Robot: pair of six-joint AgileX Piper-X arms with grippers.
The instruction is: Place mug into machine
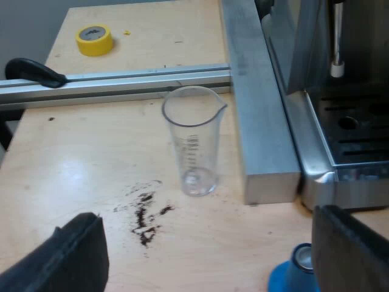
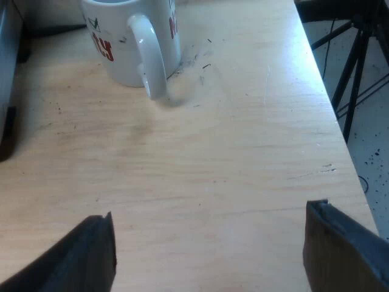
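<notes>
On the wooden table, the white mug with red lettering stands upright. Its handle is turned toward my right gripper, whose 2 fingers are spread wide with nothing between them, well short of the mug. My left gripper, likewise spread and empty, faces a clear measuring glass standing near what looks like spilled coffee grounds. A blue tamper sits near the espresso machine.

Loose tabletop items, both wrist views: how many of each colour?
Clear: 1, the measuring glass
Yellow: 1, the tape roll
Blue: 1, the tamper
White: 1, the mug
Total: 4
</notes>
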